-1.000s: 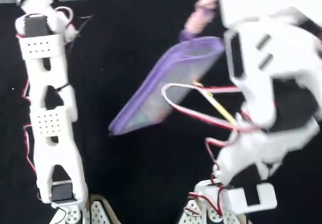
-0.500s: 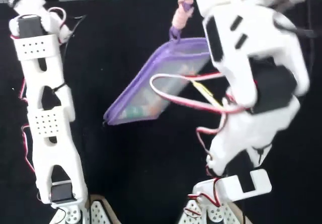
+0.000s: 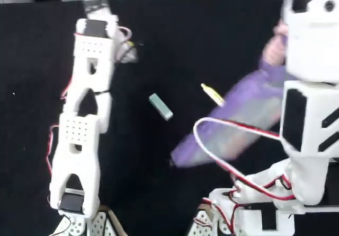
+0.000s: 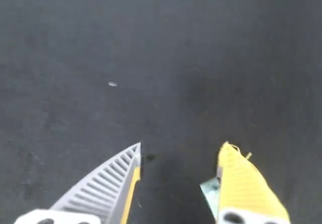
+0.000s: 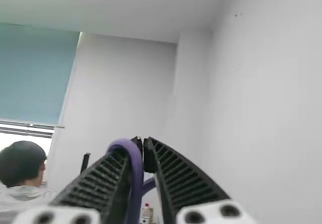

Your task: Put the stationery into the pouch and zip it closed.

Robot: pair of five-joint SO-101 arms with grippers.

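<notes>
We see a purple pouch (image 3: 238, 114), a pale teal block (image 3: 160, 106) and a slim yellow item (image 3: 213, 94) against the black tabletop (image 3: 185, 45); the white arms (image 3: 79, 140) carry red wires (image 3: 212, 156).

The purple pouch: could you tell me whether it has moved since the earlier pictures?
Yes. In the high view the pouch has swung rightward, its lower end now closer to the right arm's base.

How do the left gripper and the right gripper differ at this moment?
The left gripper is open and empty; the right gripper is shut on the purple loop. The left gripper faces the black table; the right gripper points toward a white wall. Each shows a ribbed finger.
</notes>
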